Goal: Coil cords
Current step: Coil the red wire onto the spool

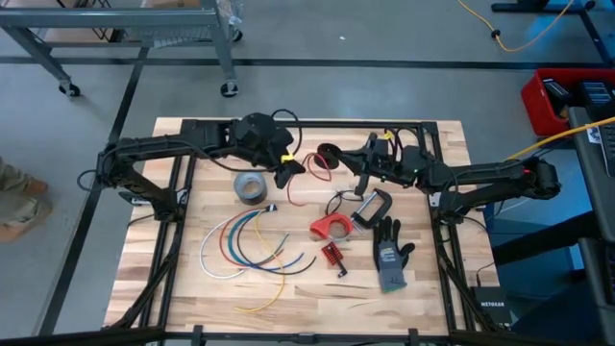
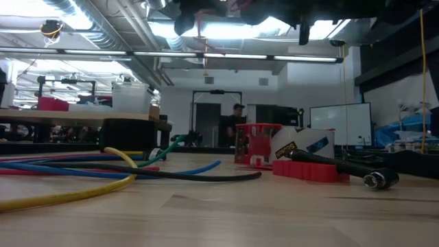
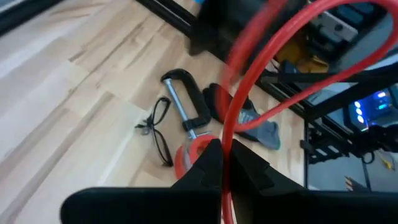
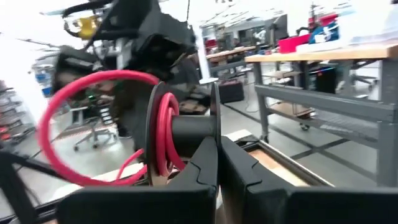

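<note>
Left gripper (image 3: pixel 222 163) clamped on red cord (image 3: pixel 273 37); right gripper (image 4: pixel 217 163) together; legible writing: "NETGEAR".

The shut right pincer (image 4: pixel 217 163) holds a black spool (image 4: pixel 186 132) wound with red cord (image 4: pixel 163 127).

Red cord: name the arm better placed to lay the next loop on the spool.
Probably left. Its hand is shut on the red cord; the right hand holds the spool.
</note>
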